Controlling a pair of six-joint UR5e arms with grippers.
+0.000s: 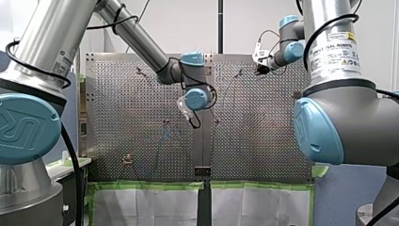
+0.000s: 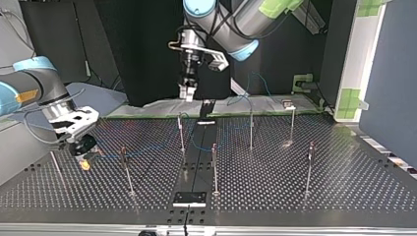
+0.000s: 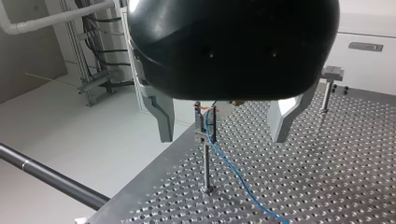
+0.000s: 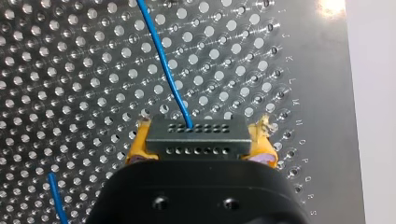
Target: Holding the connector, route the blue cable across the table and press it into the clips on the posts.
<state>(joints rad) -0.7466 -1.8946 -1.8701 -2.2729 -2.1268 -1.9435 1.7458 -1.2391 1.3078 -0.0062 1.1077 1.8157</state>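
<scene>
Now: right gripper [image 4: 201,142] clamps the connector [image 4: 196,135] between yellow pads [image 4: 138,144], cable [image 4: 163,60] leading away; left gripper [image 3: 223,136] hangs wide open above a cable-bearing post [image 3: 206,168].

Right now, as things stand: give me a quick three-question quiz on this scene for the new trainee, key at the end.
1. True or false: my left gripper is shut on the blue cable.
2. What does my right gripper hold between its yellow pads? A) a screwdriver B) the connector C) nothing
3. Fill in: in the left wrist view, the cable runs down from the clip on top of a ____ that stands between the open fingers.

Key: 1 false, it is open and touches nothing; 2 B; 3 post.
</scene>
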